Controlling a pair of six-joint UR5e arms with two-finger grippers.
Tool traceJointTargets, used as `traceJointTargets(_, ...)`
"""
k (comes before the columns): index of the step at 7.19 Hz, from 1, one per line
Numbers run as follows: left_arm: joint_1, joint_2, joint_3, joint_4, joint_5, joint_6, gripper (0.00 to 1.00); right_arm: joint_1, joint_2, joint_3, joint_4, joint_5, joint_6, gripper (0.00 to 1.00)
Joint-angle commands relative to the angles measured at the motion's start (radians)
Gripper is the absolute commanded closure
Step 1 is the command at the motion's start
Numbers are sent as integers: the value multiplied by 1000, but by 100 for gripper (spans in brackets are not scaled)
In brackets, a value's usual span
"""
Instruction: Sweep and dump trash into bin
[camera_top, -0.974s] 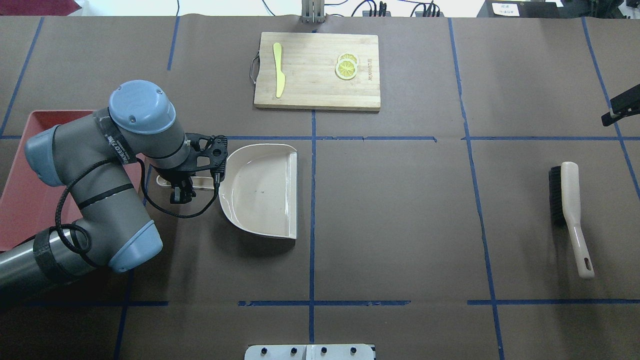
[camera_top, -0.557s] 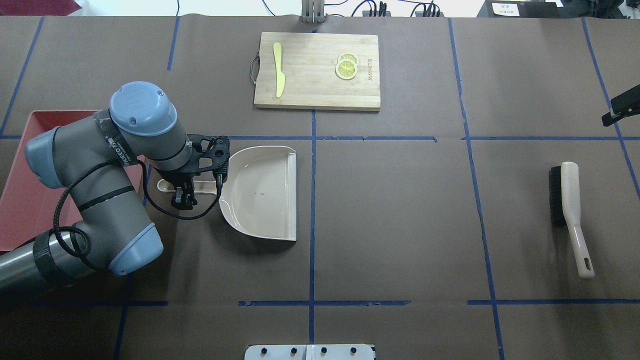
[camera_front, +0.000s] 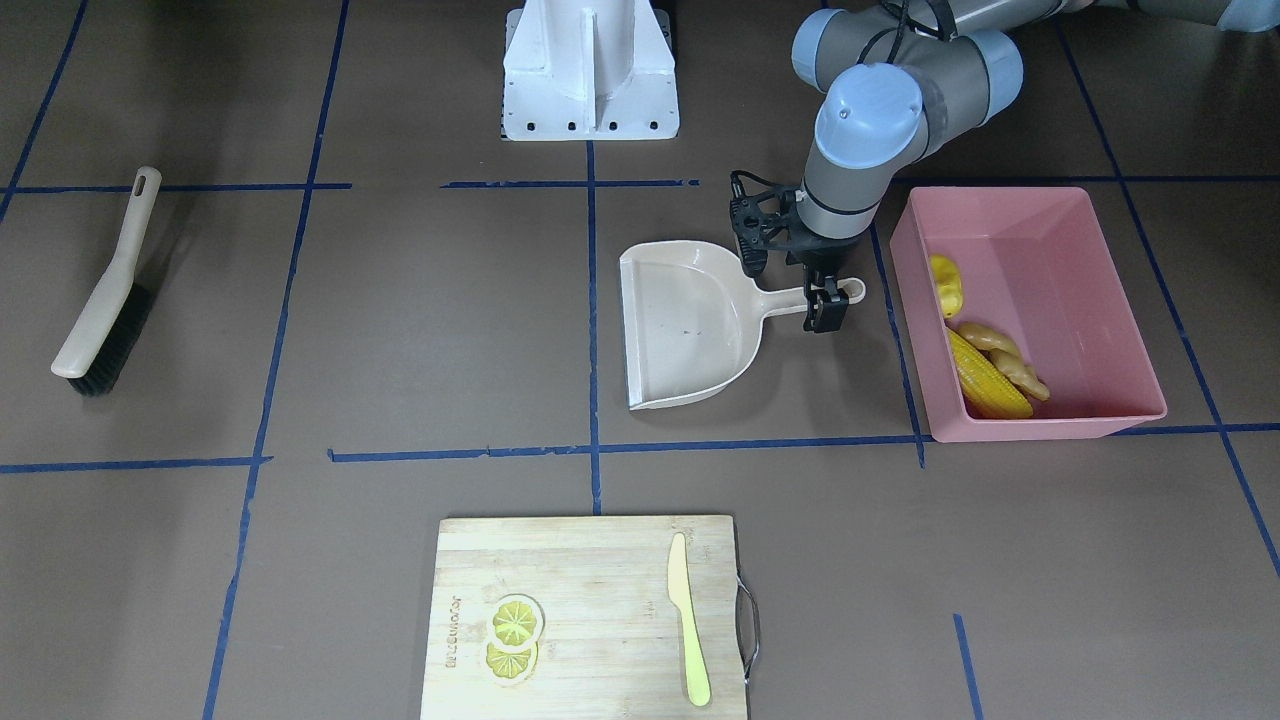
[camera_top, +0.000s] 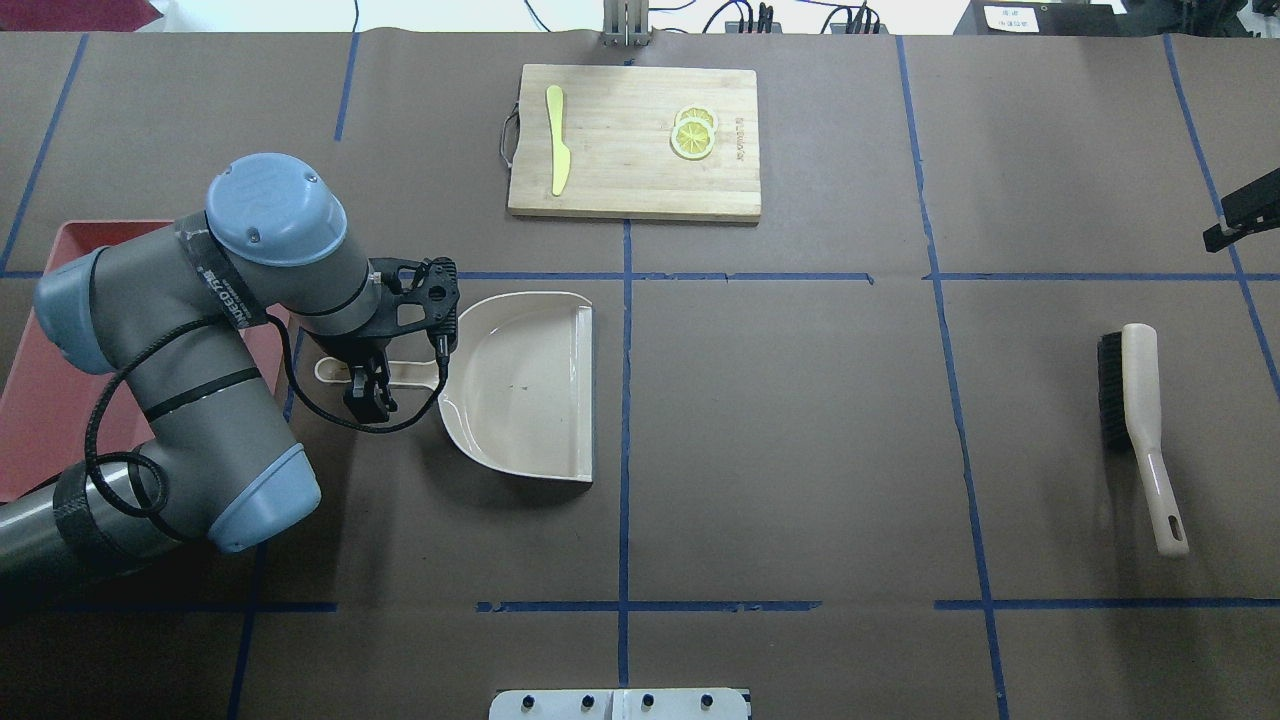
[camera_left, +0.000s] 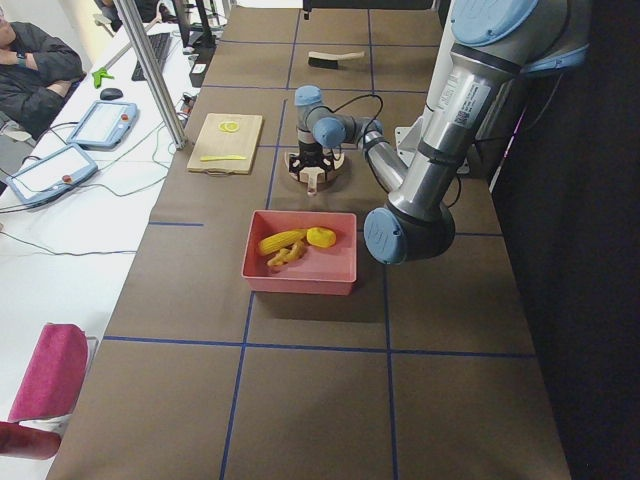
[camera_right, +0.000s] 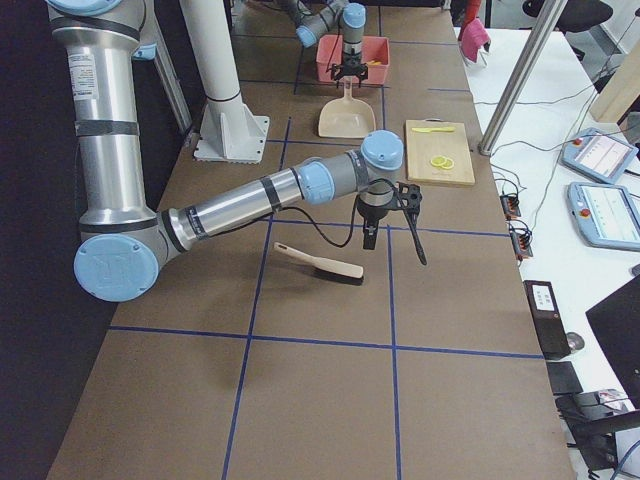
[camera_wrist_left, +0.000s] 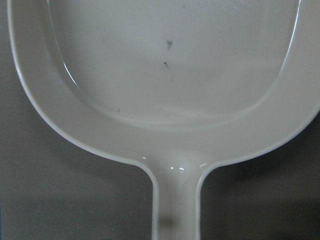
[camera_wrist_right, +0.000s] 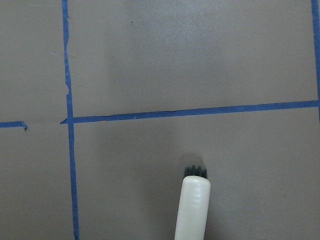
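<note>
Near left end effector, seemingly apart: bin with trash.

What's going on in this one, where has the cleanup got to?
The sweeping looks done: the corn cob, potato-like lump and ginger root lie in the pink bin. The empty dustpan sits on the table beside the bin, with the left gripper at its handle; whether it grips the handle is unclear. The brush lies on the table at the robot's right, with the right gripper hanging near it, not touching.
</note>
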Motion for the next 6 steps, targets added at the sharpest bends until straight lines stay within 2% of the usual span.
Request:
traceJointTargets(1, -89, 8, -108, 9, 1, -285, 0, 1, 1, 5, 0, 0, 1, 0)
traceJointTargets(2, -173, 43, -165, 12, 1, -374, 0, 1, 1, 8, 0, 0, 1, 0)
traceJointTargets(4, -382, 148, -262, 81, -5, -391, 0, 0, 1, 8, 0, 0, -1, 0)
traceJointTargets(5, -480, 228, -265, 83, -4, -380, 0, 0, 1, 8, 2, 0, -1, 0)
traceJointTargets(6, -507, 244, -211, 92, -4, -375, 0, 0, 3, 11, 2, 0, -1, 0)
